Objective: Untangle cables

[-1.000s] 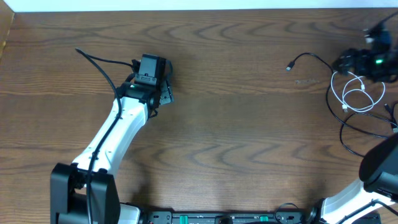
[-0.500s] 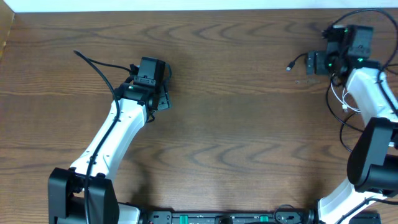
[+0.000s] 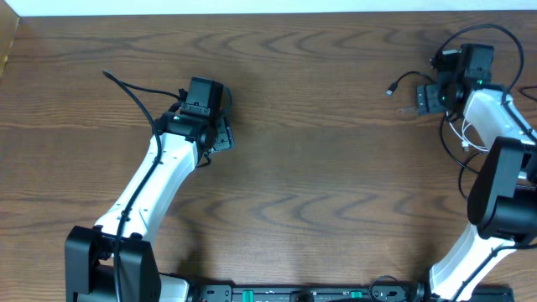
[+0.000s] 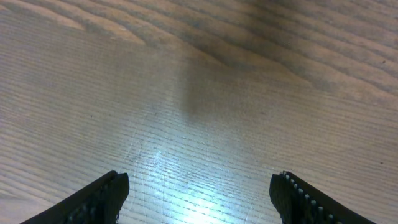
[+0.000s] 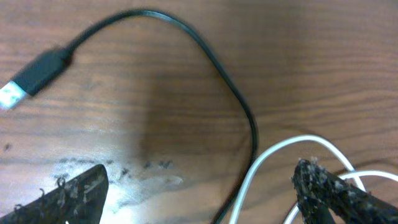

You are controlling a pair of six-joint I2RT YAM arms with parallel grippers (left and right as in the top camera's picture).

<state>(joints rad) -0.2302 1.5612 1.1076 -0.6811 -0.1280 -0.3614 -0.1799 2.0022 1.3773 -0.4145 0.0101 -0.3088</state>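
Observation:
The black cable lies at the far right of the table, its plug end pointing left. The white cable loops just beside it, partly under my right arm. My right gripper hovers open over both. In the right wrist view the black cable arcs from its plug down between the open fingers, with the white cable alongside it. My left gripper is open and empty over bare wood, far from the cables, as the left wrist view shows.
The wooden table's far edge runs along the top. A pale scuff marks the wood below the plug. More black cord trails toward the right arm's base. The left arm's own wire sticks out at the left.
My right arm swung in from the right edge to above the cable ends, then came down toward the table. The left arm has barely moved.

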